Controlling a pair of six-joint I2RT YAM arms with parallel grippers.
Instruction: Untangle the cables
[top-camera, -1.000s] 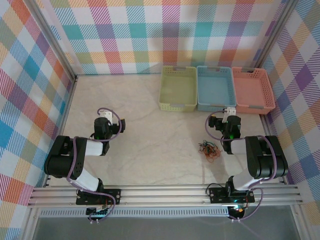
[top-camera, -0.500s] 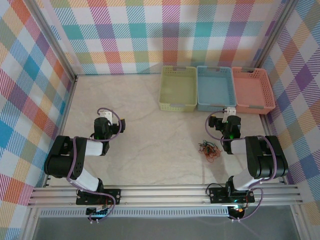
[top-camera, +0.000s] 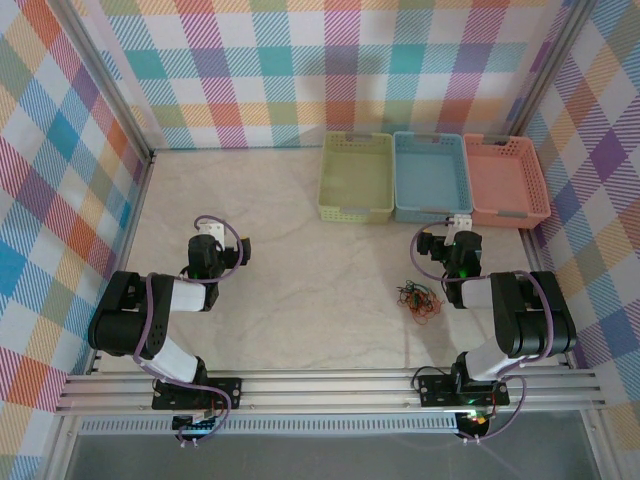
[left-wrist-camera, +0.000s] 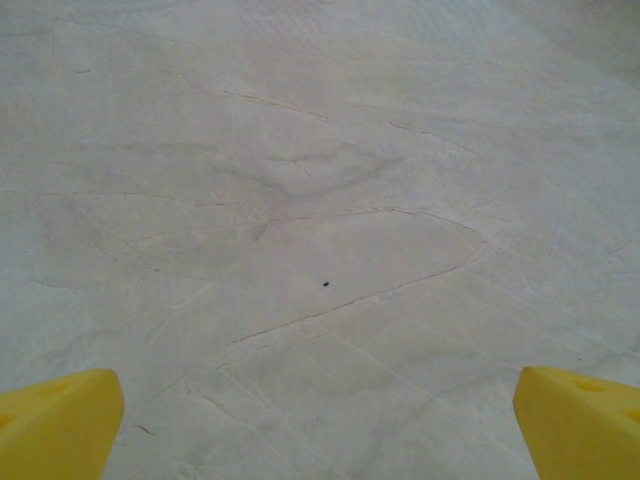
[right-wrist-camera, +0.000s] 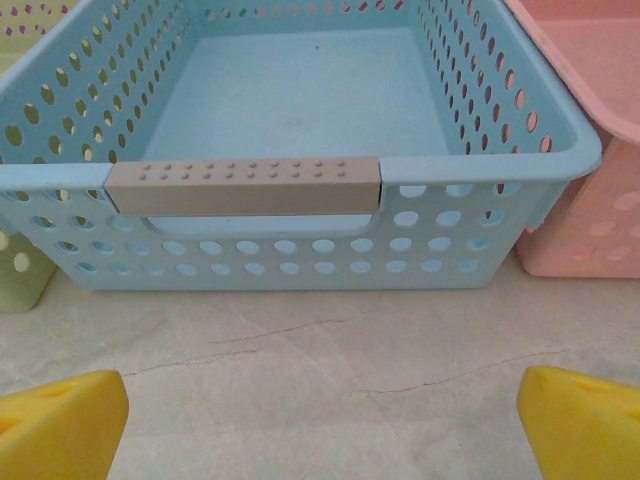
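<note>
Checked walls (top-camera: 300, 70) ring a pale table (top-camera: 300, 210) where nothing has moved this past second: the cables (top-camera: 419, 300) lie knotted near the right gripper (right-wrist-camera: 320, 425), both it and the left gripper (left-wrist-camera: 320, 425) spread wide and empty, so untangling hasn't begun

A light blue perforated plastic basket (top-camera: 432, 216) stands on the pale, marble-patterned tabletop (top-camera: 300, 230), with a grey dotted grip strip (right-wrist-camera: 243, 186) set into its near rim. Touching its left side is a pale yellow-green perforated plastic basket (top-camera: 355, 216); just beside its right is a salmon-pink one (top-camera: 510, 219). Behind the blue basket rise walls of multicoloured plaid cloth (top-camera: 300, 70).
</note>
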